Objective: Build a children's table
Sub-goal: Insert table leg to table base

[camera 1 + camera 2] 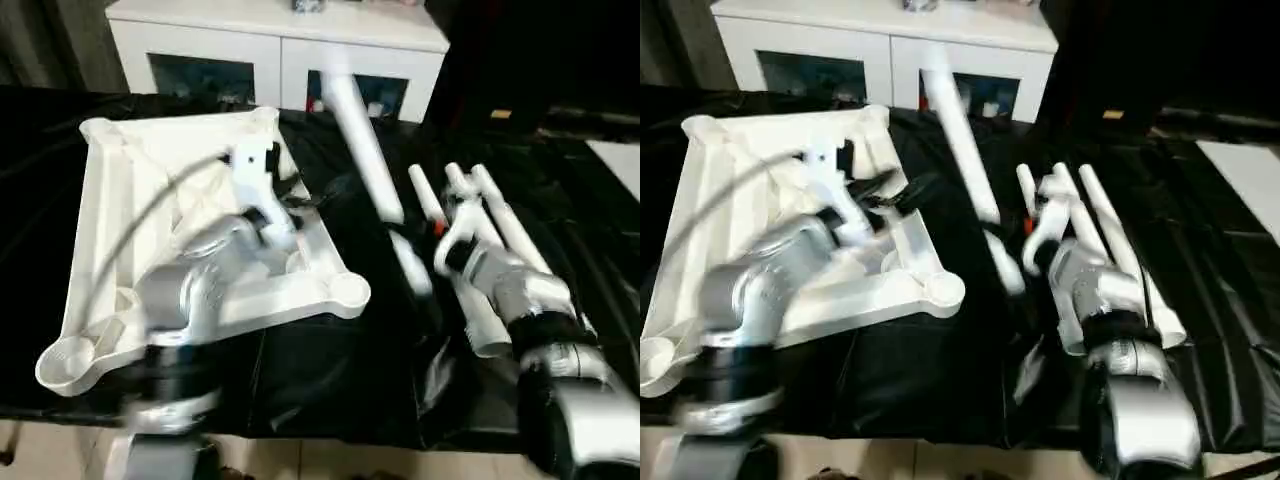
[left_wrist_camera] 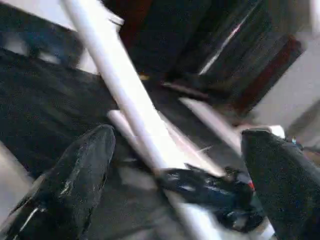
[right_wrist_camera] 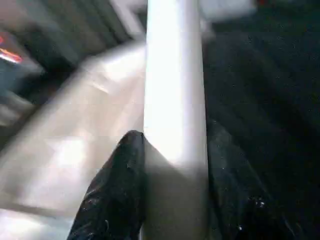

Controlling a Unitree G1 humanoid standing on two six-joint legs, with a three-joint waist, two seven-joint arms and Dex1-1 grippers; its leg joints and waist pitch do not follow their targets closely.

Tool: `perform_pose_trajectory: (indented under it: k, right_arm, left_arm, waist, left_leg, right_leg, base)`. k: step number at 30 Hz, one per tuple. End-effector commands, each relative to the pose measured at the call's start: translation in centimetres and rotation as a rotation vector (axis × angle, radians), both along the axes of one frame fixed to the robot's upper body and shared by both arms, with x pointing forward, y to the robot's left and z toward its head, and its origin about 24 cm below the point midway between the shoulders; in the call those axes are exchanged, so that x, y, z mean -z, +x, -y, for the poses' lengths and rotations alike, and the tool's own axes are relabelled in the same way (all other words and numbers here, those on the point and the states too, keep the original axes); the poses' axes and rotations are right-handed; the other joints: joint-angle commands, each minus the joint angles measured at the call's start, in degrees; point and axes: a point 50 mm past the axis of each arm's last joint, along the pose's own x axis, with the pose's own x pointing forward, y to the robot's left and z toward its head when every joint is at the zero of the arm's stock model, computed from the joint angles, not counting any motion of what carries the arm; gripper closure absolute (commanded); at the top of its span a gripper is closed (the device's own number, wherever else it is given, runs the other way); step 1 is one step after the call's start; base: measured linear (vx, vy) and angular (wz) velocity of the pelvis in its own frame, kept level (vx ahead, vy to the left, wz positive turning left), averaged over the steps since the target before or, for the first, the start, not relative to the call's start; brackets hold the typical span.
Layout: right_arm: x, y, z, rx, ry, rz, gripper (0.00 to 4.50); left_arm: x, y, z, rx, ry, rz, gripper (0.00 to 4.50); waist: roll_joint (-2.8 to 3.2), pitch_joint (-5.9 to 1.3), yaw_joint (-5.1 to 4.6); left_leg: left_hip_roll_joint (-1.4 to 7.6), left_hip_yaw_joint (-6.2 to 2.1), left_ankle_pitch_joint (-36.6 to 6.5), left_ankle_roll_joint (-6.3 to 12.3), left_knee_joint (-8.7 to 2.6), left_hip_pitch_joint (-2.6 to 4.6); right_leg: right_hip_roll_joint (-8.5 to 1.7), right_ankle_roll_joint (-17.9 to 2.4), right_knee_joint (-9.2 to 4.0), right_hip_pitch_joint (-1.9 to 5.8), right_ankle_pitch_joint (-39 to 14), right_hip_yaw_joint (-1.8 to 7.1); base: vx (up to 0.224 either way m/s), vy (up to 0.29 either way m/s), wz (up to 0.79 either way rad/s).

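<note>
Tabletop point(image 1: 120, 200), white plastic, lies ribbed underside up on the left part of the black-draped work table point(image 1: 330, 370); round corner sockets at its corners, 1 near socket point(image 1: 348, 291) facing the table's middle.

1 white tapered leg point(image 1: 362, 140) is lifted, slanting up and away toward the white cabinet point(image 1: 280, 40). Right gripper point(image 3: 172, 165) is clenched on this leg, 1 black finger on each side of the tube in the right wrist view.

3 more legs point(image 1: 490, 230) lie side by side on the cloth right of centre, apart from the tabletop.

Left gripper point(image 2: 185, 170) is released, fingers point(image 2: 80, 170) spread wide, grasping nothing; the lifted leg crosses between them in the left wrist view. Left arm sits over the tabletop.
</note>
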Motion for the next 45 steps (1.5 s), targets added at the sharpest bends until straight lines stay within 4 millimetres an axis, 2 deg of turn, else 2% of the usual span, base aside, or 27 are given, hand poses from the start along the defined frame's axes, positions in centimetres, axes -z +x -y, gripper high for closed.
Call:
perform_pose_trajectory:
  k: [1,2,4,5,7,8,12,15,19,20,21,24,25,26,30,33,34,38,39,43,45]
  right_arm:
    - [-2.1,-0.8,-1.1,-0.071,0.044,0.094,3.09]
    - [-2.5,-1.2,-1.8,-0.101,0.047,0.120,3.09]
    - [-2.7,-1.4,-2.1,-0.115,0.045,0.132,3.09]
    - [-2.8,-1.8,-2.6,-0.139,0.042,0.145,3.09]
    - [-3.2,-2.6,-3.6,-0.194,0.045,0.175,3.09]
    - [-3.2,-3.1,-4.0,-0.207,0.040,0.178,3.09]
    - [-3.1,-3.5,-4.1,-0.200,0.033,0.166,3.09]
    - [-3.2,-3.9,-4.1,-0.201,0.024,0.158,3.09]
    - [-3.2,-3.8,-4.1,-0.187,0.015,0.148,3.09]
    - [-3.2,-3.8,-4.1,-0.185,0.014,0.148,3.09]
    - [-3.2,-3.8,-4.1,-0.186,0.013,0.147,3.09]
    - [-3.2,-3.9,-4.1,-0.188,0.012,0.145,3.09]
    - [-3.2,-3.9,-4.1,-0.188,0.010,0.143,3.09]
    - [-3.2,-3.9,-4.2,-0.189,0.006,0.140,3.09]
    - [-2.9,-4.0,-4.3,-0.195,-0.003,0.128,3.09]
    - [-2.9,-4.0,-4.3,-0.194,0.000,0.127,3.09]
    - [-2.9,-4.0,-4.3,-0.192,0.001,0.126,3.09]
    - [-2.8,-4.0,-4.3,-0.184,-0.003,0.124,3.09]
    - [-2.7,-4.0,-4.3,-0.184,-0.008,0.123,3.09]
    - [-2.8,-4.0,-4.2,-0.182,-0.009,0.125,3.09]
    - [-2.8,-4.0,-4.2,-0.179,-0.012,0.126,3.09]
  left_arm:
    - [-0.5,0.3,0.8,0.031,-0.038,-0.029,0.00]
    - [-0.6,0.4,1.1,0.039,-0.047,-0.045,0.00]
    - [-0.6,0.5,1.3,0.037,-0.051,-0.053,0.00]
    - [-0.7,0.6,1.5,0.045,-0.073,-0.060,0.00]
    - [-0.9,0.7,1.9,0.064,-0.096,-0.075,0.00]
    - [-1.1,0.7,2.2,0.079,-0.123,-0.085,0.00]
    - [-1.4,0.6,2.0,0.075,-0.131,-0.086,0.00]
    - [-1.4,0.9,1.6,0.051,-0.131,-0.092,0.00]
    - [-1.5,1.0,0.6,0.020,-0.129,-0.103,0.00]
    - [-1.5,1.0,0.5,0.017,-0.128,-0.105,0.29]
    - [-1.4,1.1,0.4,0.002,-0.120,-0.109,0.29]
    - [-1.3,1.1,0.2,-0.006,-0.114,-0.111,0.44]
    - [-1.2,1.1,0.1,-0.005,-0.110,-0.113,0.65]
    - [-1.1,1.2,-0.2,-0.019,-0.105,-0.114,0.65]
    - [-1.3,1.2,-0.7,-0.025,-0.111,-0.106,0.93]
    - [-1.2,1.2,-0.7,-0.021,-0.103,-0.110,1.24]
    - [-1.1,1.2,-0.7,-0.020,-0.101,-0.112,1.29]
    - [-1.0,1.1,-0.5,-0.016,-0.095,-0.123,1.48]
    - [-0.9,1.2,-0.5,-0.018,-0.101,-0.129,1.68]
    - [-0.8,1.1,-0.5,-0.009,-0.093,-0.139,1.98]
    - [-0.7,1.1,-0.5,-0.001,-0.092,-0.141,2.16]
  waist:
    - [0.99,-4.41,0.58]
    - [1.34,-4.33,0.66]
    - [1.00,-4.29,0.56]
    - [1.63,-4.15,0.75]
    - [1.55,-4.14,0.75]
    - [1.87,-4.16,0.84]
    - [1.63,-4.01,1.03]
    - [1.78,-3.95,1.17]
    - [1.43,-3.95,1.15]
    - [1.56,-3.91,1.14]
    - [1.36,-3.96,1.11]
    - [1.46,-3.93,1.20]
    - [1.47,-3.91,1.19]
    - [1.27,-3.90,1.26]
    - [1.27,-3.89,1.23]
    - [1.32,-3.93,1.24]
    - [1.62,-3.91,1.28]
    - [1.47,-3.92,1.25]
    - [1.51,-3.93,1.24]
    - [1.78,-3.96,1.29]
    - [1.66,-3.95,1.22]
  left_leg:
    - [2.52,-1.25,-9.8,4.46,-4.06,1.12]
    - [2.61,-1.30,-9.8,4.36,-4.05,1.18]
    - [2.66,-1.35,-10.7,3.90,-4.20,1.14]
    - [2.56,-1.30,-11.1,3.14,-4.20,1.23]
    - [2.50,-1.31,-11.7,2.55,-4.33,1.27]
    - [2.59,-1.49,-11.4,2.32,-4.41,1.21]
    - [2.55,-1.44,-12.1,1.70,-4.51,1.17]
    - [2.54,-1.45,-11.7,1.57,-4.55,1.15]
    - [2.51,-1.42,-11.2,1.39,-4.53,1.09]
    - [2.52,-1.45,-11.3,1.27,-4.57,1.11]
    - [2.50,-1.41,-11.1,1.32,-4.51,1.08]
    - [2.48,-1.40,-10.6,1.52,-4.49,1.06]
    - [2.44,-1.42,-10.5,1.54,-4.49,1.02]
    - [2.49,-1.41,-10.4,1.58,-4.52,1.06]
    - [2.45,-1.34,-10.3,1.39,-4.49,1.06]
    - [2.47,-1.38,-10.2,1.26,-4.49,1.06]
    - [2.50,-1.37,-10.1,1.27,-4.50,1.13]
    - [2.48,-1.38,-10.3,1.16,-4.52,1.11]
    - [2.46,-1.35,-10.2,1.12,-4.49,1.05]
    - [2.44,-1.41,-10.1,1.03,-4.49,1.08]
    - [2.42,-1.38,-10.2,1.05,-4.49,1.07]
  right_leg:
    - [-2.35,-16.2,-3.68,3.33,-4.8,1.68]
    - [-2.47,-16.0,-3.74,3.27,-5.4,1.70]
    - [-2.51,-15.4,-4.03,3.29,-7.5,1.60]
    - [-2.52,-15.2,-4.22,3.19,-8.9,1.67]
    - [-2.30,-14.2,-4.45,3.21,-9.6,1.65]
    - [-2.39,-14.1,-4.25,3.22,-8.8,1.68]
    - [-2.47,-14.0,-4.36,3.19,-9.6,1.72]
    - [-2.46,-13.4,-4.42,3.14,-10.1,1.76]
    - [-2.53,-13.1,-4.43,3.12,-10.3,1.77]
    - [-2.54,-12.9,-4.42,3.10,-10.7,1.78]
    - [-2.54,-12.7,-4.40,3.14,-10.5,1.78]
    - [-2.62,-12.5,-4.44,3.11,-10.6,1.81]
    - [-2.55,-12.4,-4.40,3.11,-10.7,1.79]
    - [-2.59,-12.4,-4.37,3.09,-10.9,1.78]
    - [-2.59,-12.3,-4.40,3.04,-11.0,1.82]
    - [-2.60,-12.2,-4.34,3.08,-10.8,1.80]
    - [-2.60,-12.3,-4.32,2.99,-10.5,1.84]
    - [-2.56,-12.3,-4.33,3.05,-10.4,1.80]
    - [-2.56,-12.4,-4.34,3.09,-10.0,1.83]
    - [-2.56,-12.5,-4.25,3.12,-9.7,1.81]
    - [-2.51,-12.6,-4.25,3.12,-9.4,1.80]
  base:
    - [0.000,0.000,0.00]
    - [0.000,0.000,0.00]
    - [0.000,0.000,0.00]
    - [0.000,0.000,0.00]
    - [0.000,0.000,0.00]
    - [0.000,0.000,0.00]
    - [0.000,0.000,0.00]
    - [0.000,0.000,0.00]
    - [0.000,0.000,0.00]
    - [0.000,0.000,0.00]
    - [0.000,0.000,0.00]
    - [0.000,0.000,0.00]
    - [0.000,0.000,0.00]
    - [0.000,0.000,0.00]
    - [0.000,0.000,0.00]
    - [0.000,0.000,0.00]
    - [0.000,0.000,0.00]
    - [0.000,0.000,0.00]
    - [0.000,0.000,0.00]
    - [0.000,0.000,0.00]
    - [0.000,0.000,0.00]
